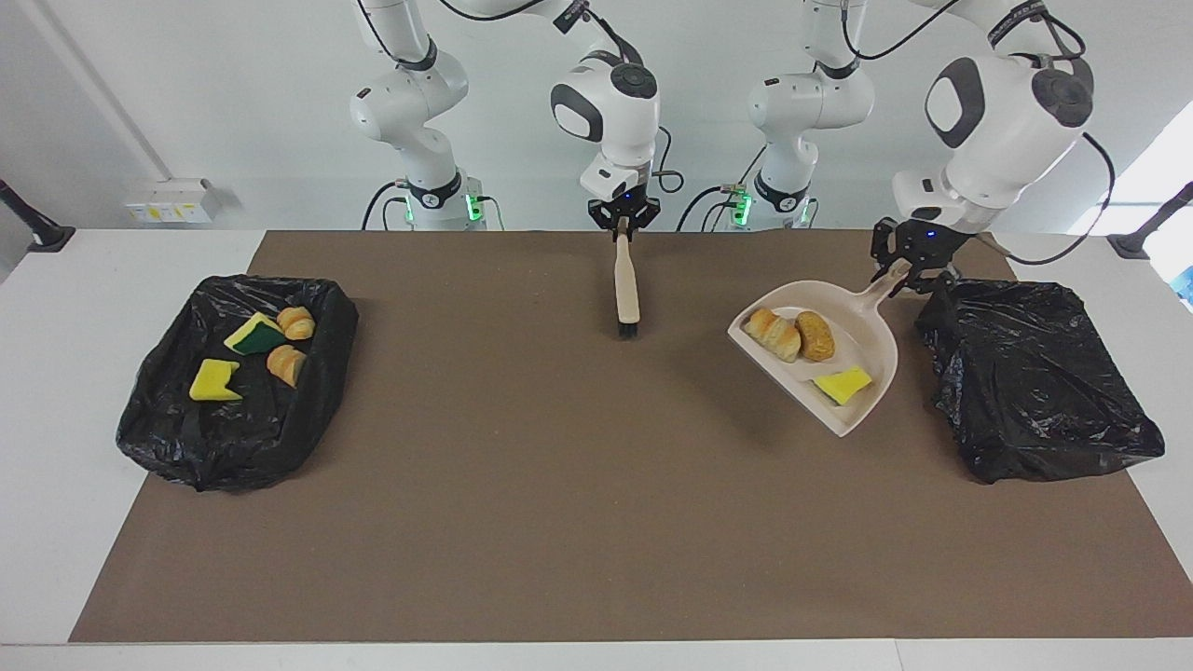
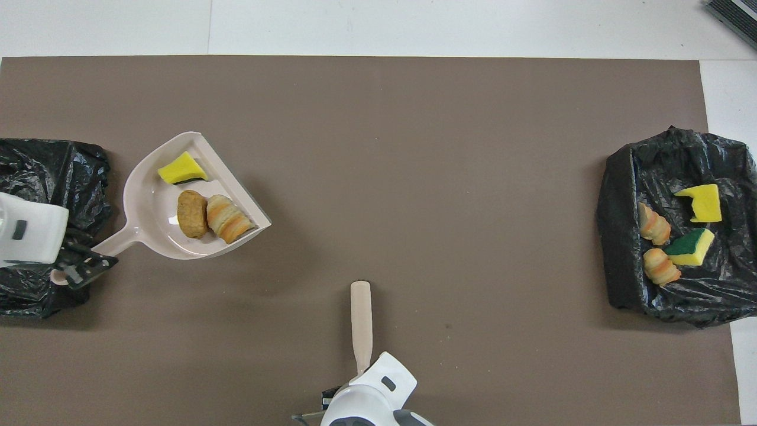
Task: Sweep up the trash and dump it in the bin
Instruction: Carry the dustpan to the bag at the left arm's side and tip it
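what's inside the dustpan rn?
Dustpan, held by the left gripper: yellow sponge piece, two bread-like chunks. Anything under them is hidden.

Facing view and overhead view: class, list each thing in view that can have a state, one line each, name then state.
dustpan: lifted, loaded, beside the bin at the left arm's end.
trash in the dustpan: three pieces, not dumped.
brush: hanging bristles down.
left gripper: shut on the dustpan's handle.
right gripper: shut on the brush.
bin at the left arm's end: no trash visible.
bin at the right arm's end: holds four pieces.
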Controlling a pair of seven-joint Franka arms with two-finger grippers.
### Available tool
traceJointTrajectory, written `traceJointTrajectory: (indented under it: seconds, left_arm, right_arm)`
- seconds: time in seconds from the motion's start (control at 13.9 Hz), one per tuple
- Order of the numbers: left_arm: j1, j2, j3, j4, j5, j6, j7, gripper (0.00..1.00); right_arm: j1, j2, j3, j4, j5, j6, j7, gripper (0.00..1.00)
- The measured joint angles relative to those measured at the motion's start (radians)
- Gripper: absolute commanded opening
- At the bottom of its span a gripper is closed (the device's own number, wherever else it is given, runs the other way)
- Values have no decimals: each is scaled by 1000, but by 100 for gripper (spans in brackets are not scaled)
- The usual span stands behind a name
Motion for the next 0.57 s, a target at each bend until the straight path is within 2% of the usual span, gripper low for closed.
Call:
traceJointTrajectory:
  seconds: [0.07,0.14,0.29,0.57]
  left_arm:
    - [49,-1,3,13,0,-14,66,0]
    - [99,-1,5,24,0,-20,141,0]
    - [199,-1,8,49,0,-41,253,0]
    - [363,22,11,123,5,-111,306,0]
  right_arm:
    - [7,12,0,1,-8,5,7,71]
    - [8,15,-1,5,-12,5,9,100]
    - [7,14,-6,16,-19,-14,9,100]
    - [-31,-2,-14,126,-32,-179,-7,100]
